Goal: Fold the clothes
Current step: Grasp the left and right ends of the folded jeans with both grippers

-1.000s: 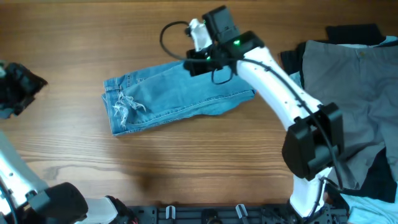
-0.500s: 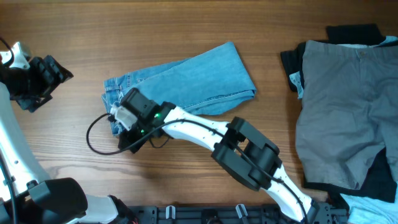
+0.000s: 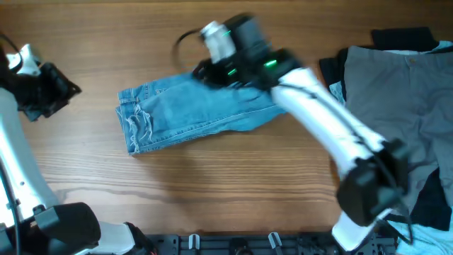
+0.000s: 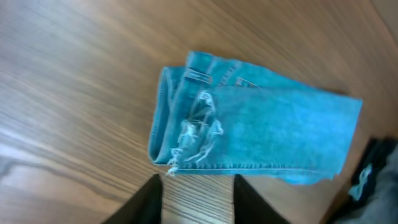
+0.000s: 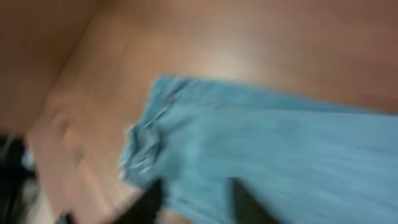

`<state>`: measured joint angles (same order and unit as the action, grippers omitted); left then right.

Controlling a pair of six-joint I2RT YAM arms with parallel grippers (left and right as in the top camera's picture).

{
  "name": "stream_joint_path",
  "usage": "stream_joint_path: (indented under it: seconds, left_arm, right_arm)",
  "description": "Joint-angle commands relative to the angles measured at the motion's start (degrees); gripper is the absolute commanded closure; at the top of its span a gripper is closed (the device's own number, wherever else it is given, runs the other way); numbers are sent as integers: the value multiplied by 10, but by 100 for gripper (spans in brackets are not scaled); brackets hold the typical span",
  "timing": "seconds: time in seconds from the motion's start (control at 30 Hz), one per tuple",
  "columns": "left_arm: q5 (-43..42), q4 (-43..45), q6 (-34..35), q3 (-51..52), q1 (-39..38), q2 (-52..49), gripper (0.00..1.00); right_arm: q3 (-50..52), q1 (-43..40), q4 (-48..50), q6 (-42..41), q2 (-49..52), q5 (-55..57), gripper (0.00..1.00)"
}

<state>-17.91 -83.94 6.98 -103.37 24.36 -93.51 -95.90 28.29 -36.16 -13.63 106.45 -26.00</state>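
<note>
As the folded light-blue denim jeans (image 3: 198, 113) lie crosswise, the right gripper (image 5: 198, 200) hangs over them.
Both have fingers apart and empty; the left gripper (image 4: 198, 200) is well apart.

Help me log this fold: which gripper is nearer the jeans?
Right. The right gripper hangs over the upper edge of the jeans. The left gripper is well off to the jeans' left, apart from them.

1 pair of jeans (image 3: 191, 113) on 1 counter (image 3: 212, 191) — 2 arms: left arm (image 3: 18, 163), right arm (image 3: 318, 113). Right edge — 1 grey shorts (image 3: 393, 106), 1 black garment (image 3: 403, 37).
</note>
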Motion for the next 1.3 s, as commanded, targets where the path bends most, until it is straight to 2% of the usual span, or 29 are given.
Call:
stream_joint_path:
  seconds: [0.0,0.03,0.07,0.1,0.17,0.3,0.37,0.47,0.53,0.63,0.83,0.97,1.1,1.27]
  left_arm:
    - [7,7,-8,3,-56,-10,50]
    - [14,8,-7,3,-65,-13,36]
    - [15,9,-7,3,-71,-15,27]
    - [15,10,-8,3,-78,-18,21]
    - [14,15,-7,3,-86,-22,18]
    - [10,26,-10,3,-103,-30,43]
    - [10,27,-22,3,-120,-43,69]
    - [0,33,-23,11,-146,-68,96]
    - [-10,50,-23,31,-168,-88,96]
    - [-24,85,-23,73,-201,-120,96]
    - [-62,179,-22,163,-251,-172,96]
    - [-69,236,-18,214,-266,-195,96]
    - [-65,314,34,283,-269,-215,96]
    - [-15,411,103,353,-267,-218,94]
  right_arm:
    - [-1,-98,-40,0,3,27,13]
    - [-1,-126,-52,6,7,27,9]
    - [-1,-153,-66,16,10,27,6]
    - [-1,-179,-79,28,16,26,3]
    - [-1,-224,-106,64,28,24,2]
    - [-1,-274,-163,138,64,-18,4]
    - [-1,-279,-185,155,88,-23,10]
    - [-1,-279,-188,151,123,-24,19]
    - [0,-276,-191,152,146,-35,29]
    - [0,-273,-200,191,171,-78,31]
    - [0,-259,-199,227,189,-89,16]
    - [0,-256,-178,226,193,-83,10]
    - [0,-257,-158,227,203,-54,5]
    - [0,-255,-153,224,225,-47,3]
